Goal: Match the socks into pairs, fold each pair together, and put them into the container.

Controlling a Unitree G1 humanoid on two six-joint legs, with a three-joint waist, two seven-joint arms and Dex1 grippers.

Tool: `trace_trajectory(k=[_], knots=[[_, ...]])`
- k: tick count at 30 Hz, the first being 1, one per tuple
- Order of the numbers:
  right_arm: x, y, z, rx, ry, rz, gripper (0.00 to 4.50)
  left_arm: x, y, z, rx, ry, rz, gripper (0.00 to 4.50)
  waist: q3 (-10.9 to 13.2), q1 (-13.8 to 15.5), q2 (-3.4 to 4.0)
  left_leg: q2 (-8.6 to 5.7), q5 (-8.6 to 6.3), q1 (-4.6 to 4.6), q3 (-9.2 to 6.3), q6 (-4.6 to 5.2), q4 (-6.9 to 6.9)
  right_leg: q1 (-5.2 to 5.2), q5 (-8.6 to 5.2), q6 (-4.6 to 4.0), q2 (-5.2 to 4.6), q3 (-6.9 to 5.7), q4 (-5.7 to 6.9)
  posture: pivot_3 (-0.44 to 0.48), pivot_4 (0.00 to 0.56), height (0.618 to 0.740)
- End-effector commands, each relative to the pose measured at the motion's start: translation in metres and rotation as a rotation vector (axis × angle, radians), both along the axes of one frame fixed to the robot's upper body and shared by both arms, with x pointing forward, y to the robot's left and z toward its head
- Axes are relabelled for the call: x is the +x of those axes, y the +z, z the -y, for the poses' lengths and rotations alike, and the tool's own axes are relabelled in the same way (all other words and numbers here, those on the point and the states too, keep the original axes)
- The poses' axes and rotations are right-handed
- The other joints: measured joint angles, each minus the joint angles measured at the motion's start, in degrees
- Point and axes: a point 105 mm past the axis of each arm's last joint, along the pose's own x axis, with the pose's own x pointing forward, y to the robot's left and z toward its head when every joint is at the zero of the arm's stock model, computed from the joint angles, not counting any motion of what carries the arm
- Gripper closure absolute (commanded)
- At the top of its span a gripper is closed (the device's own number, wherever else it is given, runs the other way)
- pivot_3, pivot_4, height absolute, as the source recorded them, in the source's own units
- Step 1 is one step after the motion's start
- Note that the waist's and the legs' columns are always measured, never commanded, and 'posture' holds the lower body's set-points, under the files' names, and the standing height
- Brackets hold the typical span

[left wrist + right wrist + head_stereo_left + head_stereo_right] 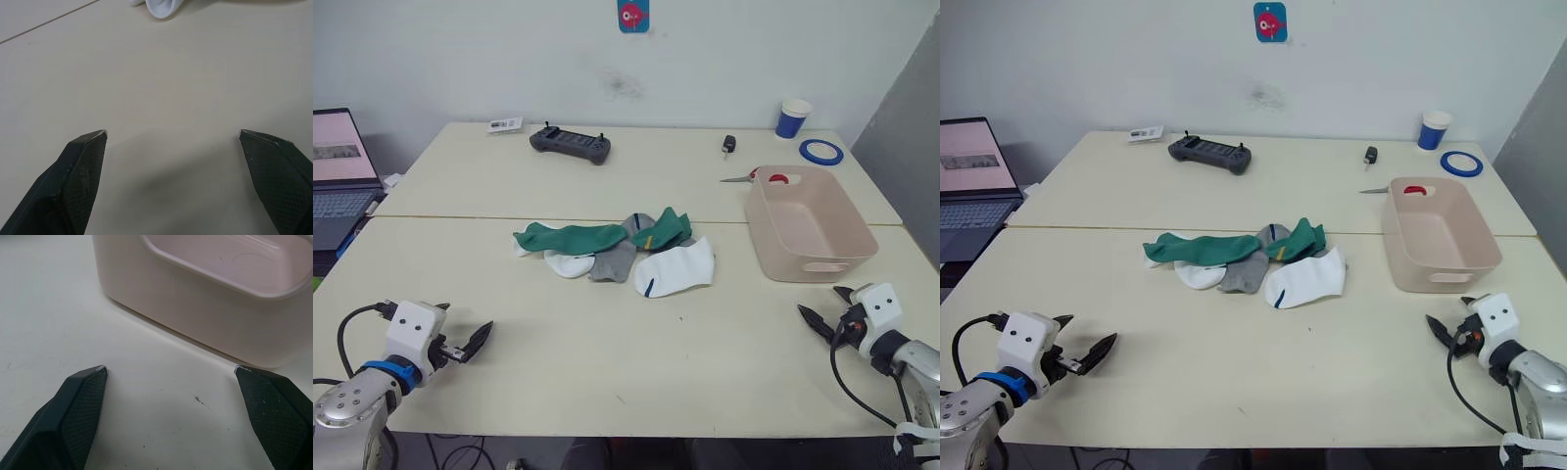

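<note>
Two pale worktops (607,362) butted together carried everything, and we saw no step of the task done yet. At the right, the container (858,235) stood empty and upright, its open top ready to take folded pairs. The socks (617,250) lay in one loose heap at the middle, well apart from the container: a dark green sock (573,237) stretched across the left of the pile, another green one (663,228) at the far right of it, a white sock (677,267) nearest us, a second white (570,262) tucked under the green, and grey (615,262) between them. Overlapped like that, they needed sorting before any folding, we judged.

Our left claw (462,340) hung low over the near left of the worktop, jaws spread wide and empty. Our right claw (829,311) hovered at the near right, just in front of the container, likewise wide open with nothing held. Both sat well short of the heap.
</note>
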Motion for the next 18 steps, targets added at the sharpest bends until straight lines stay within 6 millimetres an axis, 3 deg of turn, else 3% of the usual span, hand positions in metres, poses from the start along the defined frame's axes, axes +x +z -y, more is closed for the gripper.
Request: trace_trajectory(k=[1, 5, 10, 18], knots=[[-0.002, 0.006, 0.006, -0.022, -0.009, 0.008, 0.02, -0.001, 0.008, -0.001, 0.014, -0.020, 0.021, 0.00, 0.00, 0.00, 0.00, 0.00, 0.00, 0.00, 0.00, 0.00, 0.00, 0.00, 0.00, 0.00, 0.00, 0.00, 0.00, 0.000, 0.150, 0.740], [-0.004, 0.007, 0.007, -0.015, -0.013, 0.010, 0.02, -0.004, 0.011, 0.001, -0.024, -0.058, 0.032, 0.00, 0.00, 0.00, 0.00, -0.01, 0.00, 0.00, 0.02, 0.00, -0.04, -0.01, 0.00, 0.01, 0.00, 0.02, -0.01, 0.000, 0.150, 0.740], [-0.006, 0.013, 0.004, -0.001, 0.024, 0.015, 0.02, -0.002, 0.029, -0.002, -0.061, -0.089, 0.114, 0.00, 0.00, 0.01, 0.00, 0.00, 0.00, -0.01, 0.03, 0.00, -0.11, -0.06, -0.02, 0.00, 0.00, 0.00, 0.00, 0.000, 0.150, 0.740], [-0.008, 0.016, 0.003, 0.021, 0.037, 0.022, 0.02, -0.006, 0.025, 0.006, -0.134, -0.150, 0.081, 0.00, 0.01, -0.02, 0.01, 0.00, 0.00, -0.01, 0.10, 0.00, -0.12, -0.11, -0.02, 0.01, 0.02, 0.06, 0.00, 0.000, 0.150, 0.740]])
